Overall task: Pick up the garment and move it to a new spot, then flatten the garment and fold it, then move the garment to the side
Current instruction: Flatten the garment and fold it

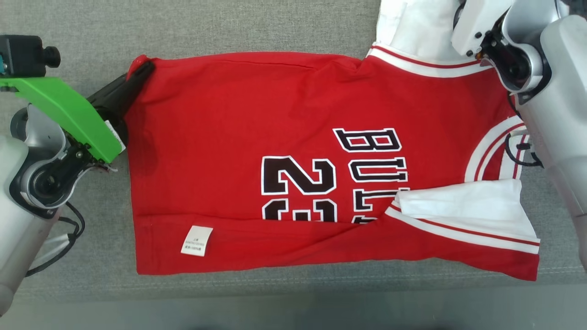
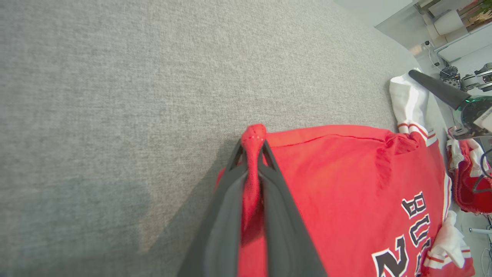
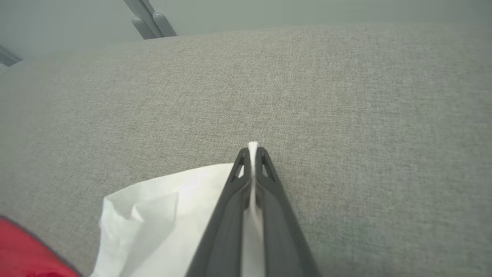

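Observation:
The garment [image 1: 238, 137] is a red jersey with white sleeves and black lettering, spread sideways on a grey fabric surface, its near edge folded up over the numbers. My left gripper [image 1: 146, 68] is shut on the red hem corner at the far left; the left wrist view shows red cloth [image 2: 251, 177] pinched between the dark fingers of that gripper [image 2: 253, 144]. My right gripper [image 3: 252, 150] is shut on the white sleeve [image 3: 169, 215] at the far right. In the head view that gripper's fingers are out of frame, past the top edge.
The grey upholstered surface [image 1: 284, 27] runs all around the garment, with its front edge [image 1: 293, 293] near the bottom of the head view. A white care label [image 1: 196, 240] lies on the folded near edge. Shelves and clutter [image 2: 469, 46] stand beyond the surface's far right end.

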